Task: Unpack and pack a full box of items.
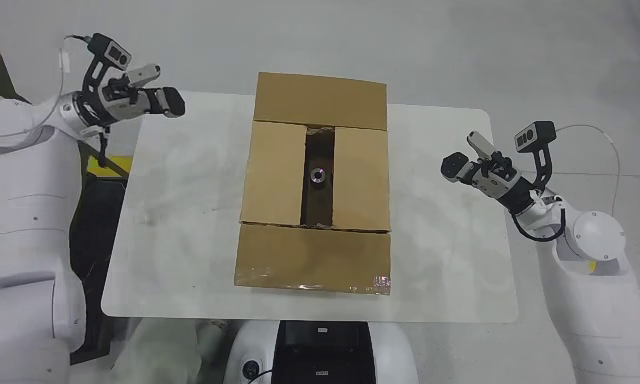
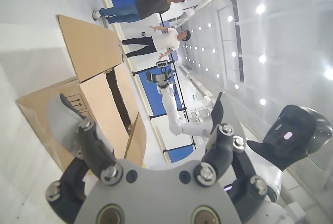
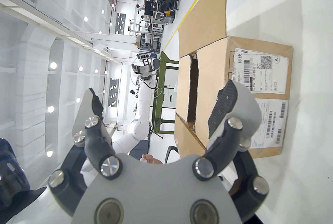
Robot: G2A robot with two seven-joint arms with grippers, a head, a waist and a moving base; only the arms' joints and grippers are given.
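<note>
Box (image 1: 275, 174) at centre of the table (image 1: 450, 274), flaps ajar; inside, a small round thing (image 1: 317, 175), maybe a cap. Left gripper (image 1: 160, 88) and right gripper (image 1: 461, 154) both gape wide, empty.

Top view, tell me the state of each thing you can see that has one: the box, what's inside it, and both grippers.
cardboard box: upright, outer flaps folded out, inner flaps folded in with a gap between them.
round item: inside the box, seen through the gap.
left gripper: open, empty.
right gripper: open, empty.
</note>
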